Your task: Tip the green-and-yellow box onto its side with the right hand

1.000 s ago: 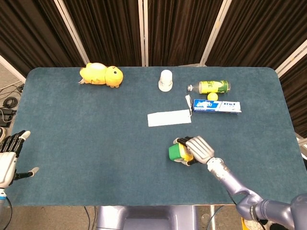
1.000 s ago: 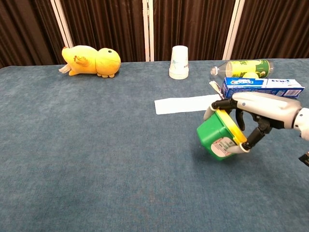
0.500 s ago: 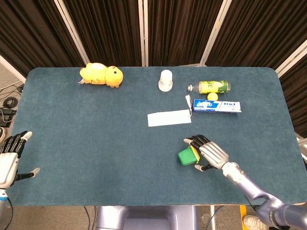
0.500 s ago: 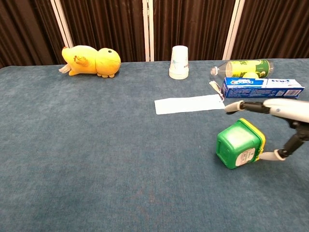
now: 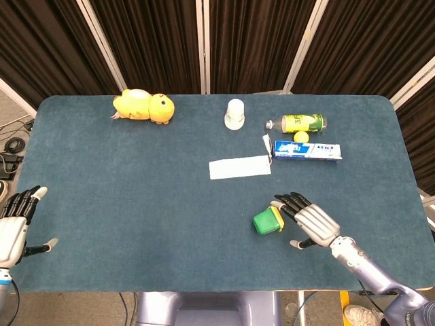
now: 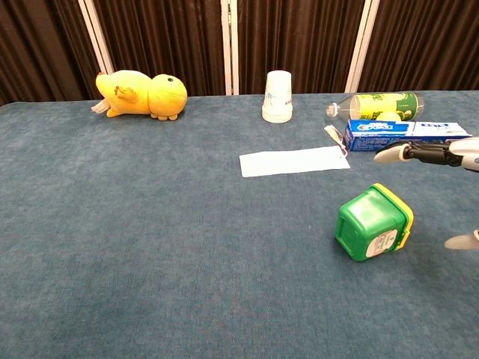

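The green-and-yellow box (image 5: 268,221) lies on its side on the blue table (image 5: 136,190), lower right of centre in the head view, its green base turned toward the chest camera and its yellow lid end toward the right edge of the frame. The right hand (image 5: 312,223) hovers just beside the box on its right, apart from it, fingers spread wide and holding nothing; in the chest view only its fingertips (image 6: 408,152) and thumb tip show at the right edge. The left hand (image 5: 13,224) sits at the lower left edge of the head view, off the table corner, fingers apart and empty. Along the upper part of the frame are a yellow duck toy (image 5: 144,106), a white cup (image 5: 234,113), a green bottle (image 5: 302,123) lying down, a toothpaste box (image 5: 307,151) just below it, and a white paper strip (image 5: 239,167).
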Motion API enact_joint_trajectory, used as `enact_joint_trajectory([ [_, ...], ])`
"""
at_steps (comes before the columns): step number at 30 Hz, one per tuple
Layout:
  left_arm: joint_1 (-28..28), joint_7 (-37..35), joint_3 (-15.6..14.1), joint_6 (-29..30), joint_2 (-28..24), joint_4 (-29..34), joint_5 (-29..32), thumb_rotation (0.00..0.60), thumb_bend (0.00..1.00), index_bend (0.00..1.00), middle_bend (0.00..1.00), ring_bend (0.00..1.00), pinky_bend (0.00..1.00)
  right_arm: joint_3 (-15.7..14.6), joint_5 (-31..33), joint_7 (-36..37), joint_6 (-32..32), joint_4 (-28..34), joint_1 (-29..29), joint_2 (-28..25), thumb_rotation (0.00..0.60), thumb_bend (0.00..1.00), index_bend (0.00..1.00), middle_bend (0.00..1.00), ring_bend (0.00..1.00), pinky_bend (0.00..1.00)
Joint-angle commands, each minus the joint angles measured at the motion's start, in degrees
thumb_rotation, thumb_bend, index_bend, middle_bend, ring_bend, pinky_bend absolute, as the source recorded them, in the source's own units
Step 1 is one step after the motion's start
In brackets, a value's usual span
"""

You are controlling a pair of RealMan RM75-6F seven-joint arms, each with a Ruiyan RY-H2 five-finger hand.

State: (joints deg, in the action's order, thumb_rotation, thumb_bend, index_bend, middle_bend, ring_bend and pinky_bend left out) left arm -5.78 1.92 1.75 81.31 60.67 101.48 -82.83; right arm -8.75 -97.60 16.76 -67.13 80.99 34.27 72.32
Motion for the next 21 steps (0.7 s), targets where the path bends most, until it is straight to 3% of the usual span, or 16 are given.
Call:
enact_joint_trajectory([
  [1, 0.0, 0.0, 0.0, 0.1, 0.0, 0.0, 0.0, 0.6, 0.0, 0.0, 0.0, 0.0, 0.0, 2.2, 0.5, -15.2, 6.5, 8.6, 3.3, -3.8, 0.6, 0.03, 0.0, 0.0, 0.0, 0.0],
  [6, 0.0, -0.1, 0.2, -0.1, 0.0, -0.3, 0.4, 0.6, 0.0, 0.0, 0.0, 0.0, 0.0, 5.2, 6.3, -32.3, 15.1, 16.3, 6.3, -3.7, 0.6, 0.0, 0.0, 0.0, 0.0, 0.0],
  [11, -0.2, -0.2, 0.3, -0.5, 0.1, -0.6, 1.0, 0.6, 0.0, 0.0, 0.0, 0.0, 0.0, 8.5, 14.0, -49.1, 19.0, 21.5, 8.2, 1.1, 0.6, 0.0, 0.0, 0.0, 0.0, 0.0],
  [19, -0.3, -0.8, 0.5, -0.8, -0.1, -0.9, 1.5, 0.6, 0.0, 0.0, 0.0, 0.0, 0.0, 9.3, 25.6, -69.7, 22.0, 20.0, 11.7, 6.9, 0.6, 0.01, 0.01, 0.0, 0.0, 0.0],
  [21, -0.3, -1.0, 0.5, -0.8, -0.1, -1.0, 1.6, 0.6, 0.0, 0.0, 0.0, 0.0, 0.0, 9.1, 27.1, -71.9, 22.0, 19.5, 12.1, 7.4, 0.6, 0.03, 0.03, 0.0, 0.0, 0.02],
])
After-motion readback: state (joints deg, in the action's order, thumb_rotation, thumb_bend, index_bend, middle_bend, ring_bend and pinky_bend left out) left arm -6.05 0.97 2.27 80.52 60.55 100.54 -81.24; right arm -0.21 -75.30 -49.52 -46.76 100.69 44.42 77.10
